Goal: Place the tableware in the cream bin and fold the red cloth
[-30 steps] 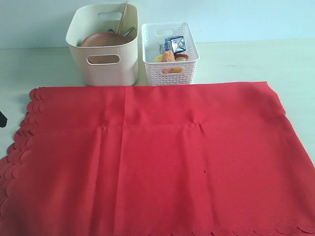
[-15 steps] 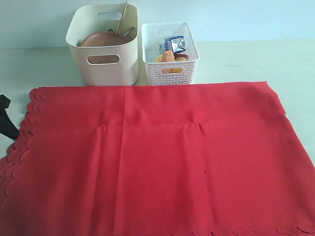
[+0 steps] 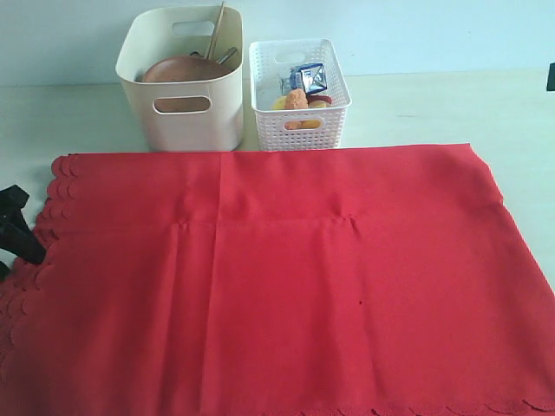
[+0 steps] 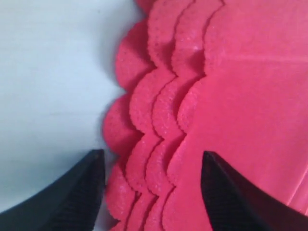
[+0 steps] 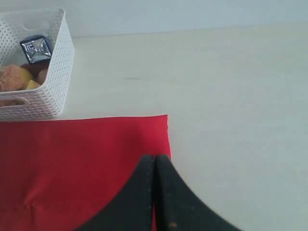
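Two grippers, what state is each in? (ops)

My left gripper [image 4: 153,155] is spread wide and holds nothing. It sits at the red cloth [image 3: 286,277]'s scalloped left edge. One finger [image 4: 72,202] shows over bare table [image 4: 43,72], the other over fabric. Can't tell if either touches. My right gripper [image 5: 154,161] has its fingers pressed together with nothing between them. The tip shows against the cloth's side edge, just short of the corner on the basket side. (arm)

Cloth count and lay? (ops)

One cloth, spread flat. At its left edge I count about four staggered rows of scallops, layered on each other. More scallops run along the edge away from the bins. (arm)

Containers? (ops)

Two, side by side with a small gap, both just beyond the cloth's far edge. One cream bin [image 3: 186,121] is off the cloth's left half and one white lattice basket [image 3: 299,130] is near its middle. (arm)

Tableware? (ops)

What I can see of it is in the cream bin:
- One round brown plate [image 3: 182,69], leaning inside.
- Chopsticks [image 3: 217,26] standing past the rim; can't separate the pair from here.
- One silver-grey piece [image 3: 227,57] beside them; can't tell which item.

Anything lower is hidden by the wall. The basket holds one blue-and-silver foil packet [image 3: 310,78] on top of a few food pieces [image 3: 297,100]; can't count those. (arm)
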`<state>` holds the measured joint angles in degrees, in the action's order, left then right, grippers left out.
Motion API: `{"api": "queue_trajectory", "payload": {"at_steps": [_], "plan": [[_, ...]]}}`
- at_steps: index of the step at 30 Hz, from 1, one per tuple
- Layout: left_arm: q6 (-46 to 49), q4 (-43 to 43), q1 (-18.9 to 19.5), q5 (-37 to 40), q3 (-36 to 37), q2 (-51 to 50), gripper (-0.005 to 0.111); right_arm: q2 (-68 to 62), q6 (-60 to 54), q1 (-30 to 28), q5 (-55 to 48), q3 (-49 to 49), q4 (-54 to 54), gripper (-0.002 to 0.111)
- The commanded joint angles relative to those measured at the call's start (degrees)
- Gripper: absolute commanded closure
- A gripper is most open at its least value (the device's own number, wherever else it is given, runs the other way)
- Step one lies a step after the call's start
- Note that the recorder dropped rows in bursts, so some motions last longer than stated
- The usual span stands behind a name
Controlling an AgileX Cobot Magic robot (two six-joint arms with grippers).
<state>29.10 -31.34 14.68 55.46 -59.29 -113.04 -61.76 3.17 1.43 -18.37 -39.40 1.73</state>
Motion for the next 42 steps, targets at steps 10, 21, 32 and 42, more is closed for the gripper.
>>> {"api": "queue_trajectory", "payload": {"at_steps": [10, 21, 32, 42], "plan": [[5.74, -6.26, -0.52, 5.89, 1.15, -2.61, 0.049, -11.25, -0.09, -0.14, 1.76, -8.46, -0.44, 0.108], [10.35, -11.61, -3.77, 6.17, 2.48, -4.02, 0.049, -12.03, -0.09, -0.14, 2.19, -9.05, -0.44, 0.108], [11.83, -12.84, -5.06, 6.1, 2.48, -4.64, 0.106, -12.22, -0.09, -0.14, -0.91, -9.05, -0.3, 0.108], [7.66, -10.24, -1.25, 10.67, 2.48, 0.27, 0.106, -12.9, -9.79, -0.14, -11.96, -9.05, 10.95, 0.108]]}}
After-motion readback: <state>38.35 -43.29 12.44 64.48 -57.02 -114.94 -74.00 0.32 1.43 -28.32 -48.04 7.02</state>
